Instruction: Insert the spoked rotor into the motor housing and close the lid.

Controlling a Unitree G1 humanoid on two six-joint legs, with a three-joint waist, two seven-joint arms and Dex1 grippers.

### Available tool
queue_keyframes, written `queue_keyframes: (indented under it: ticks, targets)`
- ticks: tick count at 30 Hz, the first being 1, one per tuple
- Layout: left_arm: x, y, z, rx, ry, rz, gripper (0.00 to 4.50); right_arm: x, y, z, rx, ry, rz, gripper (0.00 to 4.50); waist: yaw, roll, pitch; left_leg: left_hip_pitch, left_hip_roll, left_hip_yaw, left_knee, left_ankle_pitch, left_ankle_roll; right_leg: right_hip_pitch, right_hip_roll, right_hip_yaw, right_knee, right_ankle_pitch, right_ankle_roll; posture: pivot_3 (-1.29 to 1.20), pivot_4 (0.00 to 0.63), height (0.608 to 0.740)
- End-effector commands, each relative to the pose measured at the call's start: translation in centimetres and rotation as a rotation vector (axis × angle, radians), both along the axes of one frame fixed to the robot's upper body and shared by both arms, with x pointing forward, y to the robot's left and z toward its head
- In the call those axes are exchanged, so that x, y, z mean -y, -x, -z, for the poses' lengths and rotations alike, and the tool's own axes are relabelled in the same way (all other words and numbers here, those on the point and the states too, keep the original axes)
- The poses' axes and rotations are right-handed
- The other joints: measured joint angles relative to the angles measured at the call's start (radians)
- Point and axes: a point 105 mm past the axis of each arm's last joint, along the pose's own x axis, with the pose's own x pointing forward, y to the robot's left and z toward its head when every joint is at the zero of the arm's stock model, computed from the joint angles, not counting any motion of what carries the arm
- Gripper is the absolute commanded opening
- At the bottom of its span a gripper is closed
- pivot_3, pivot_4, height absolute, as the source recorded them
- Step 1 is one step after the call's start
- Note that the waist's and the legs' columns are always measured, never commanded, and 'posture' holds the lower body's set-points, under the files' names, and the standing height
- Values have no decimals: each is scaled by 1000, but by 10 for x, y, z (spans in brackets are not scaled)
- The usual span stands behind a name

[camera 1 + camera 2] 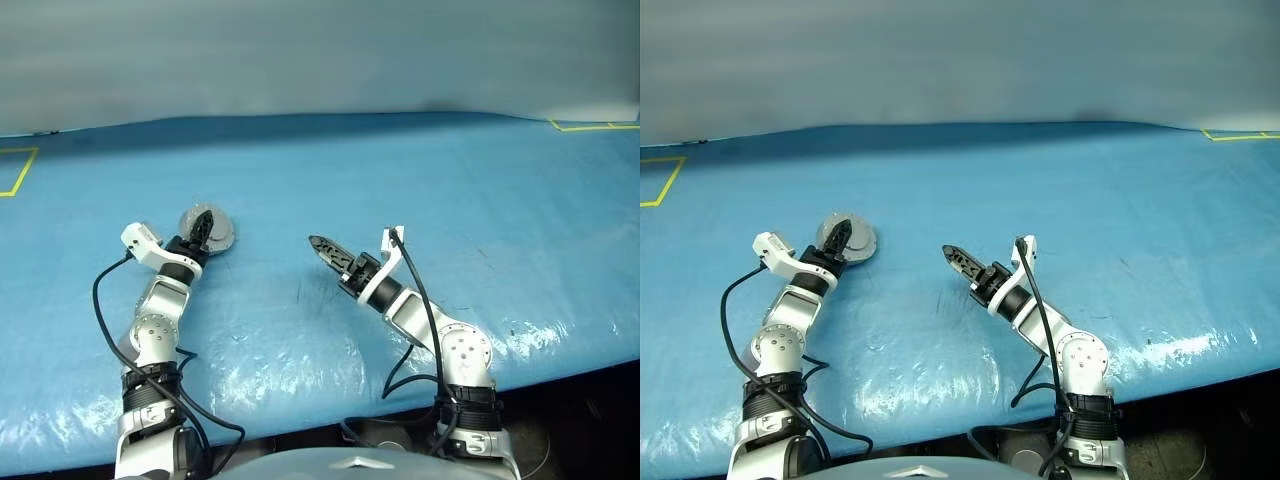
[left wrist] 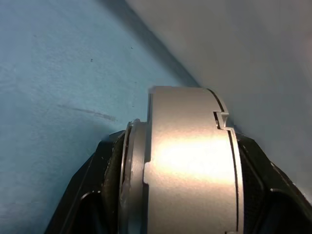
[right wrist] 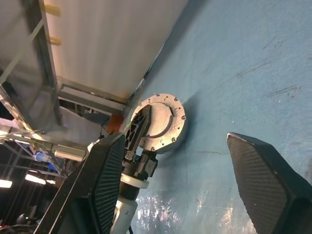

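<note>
Your two head views look forward and down over the blue table (image 1: 420, 180). Your left wrist camera sits close against the housing (image 2: 190, 165); the right wrist camera sees it from farther off.

we take this for a lab or test hall rather than a home: the work surface is a wide table (image 1: 480, 200) wrapped in glossy blue sheeting, with yellow tape squares (image 1: 18, 170) marked near its far corners and a plain grey wall (image 1: 320, 50) behind it. from the right wrist view we also see bare metal framing (image 3: 44, 58) beside a pale panel, with strip lights (image 3: 34, 179) glowing in a dim space beyond.
</note>
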Motion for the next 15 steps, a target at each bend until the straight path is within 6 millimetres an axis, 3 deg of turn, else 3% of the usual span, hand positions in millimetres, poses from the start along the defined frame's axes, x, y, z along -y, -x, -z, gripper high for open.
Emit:
queue_keyframes:
  ticks: [1, 4, 10, 13, 15]
  targets:
    - [7, 0, -18, 84, -15, 38, 3508, -2, 4, -8, 55, 7, -11, 3522, 0, 0, 0, 0, 0, 0, 0, 0, 0, 0, 0, 0, 0, 0, 0, 0, 150, 740]
    - [-12, 0, -6, -2, -56, -56, 4475, -2, 4, -8, 54, 6, -8, 3522, -1, 0, 0, 0, 0, 0, 0, 0, 0, 0, 0, 0, -1, 1, 1, 0, 150, 740]
    - [-73, 13, 2, -87, -150, -257, 4475, -4, 4, -3, 45, 16, -19, 3522, -3, 0, 0, 0, 1, 0, 1, 0, 0, 0, 0, 0, 0, 1, 1, 0, 150, 740]
    - [-101, 22, -6, -78, -202, -315, 4475, -6, 5, -1, 50, 29, -31, 3522, -3, 0, 0, 0, 1, 0, 1, 0, 0, 0, 0, 0, 0, 1, 1, 0, 150, 740]
    - [-107, 26, -18, -33, -225, -311, 4475, -4, 4, -3, 76, 46, -22, 3522, -1, 0, 0, 0, 0, 0, 1, 0, 0, 0, 0, 0, 0, 1, 1, 0, 150, 740]
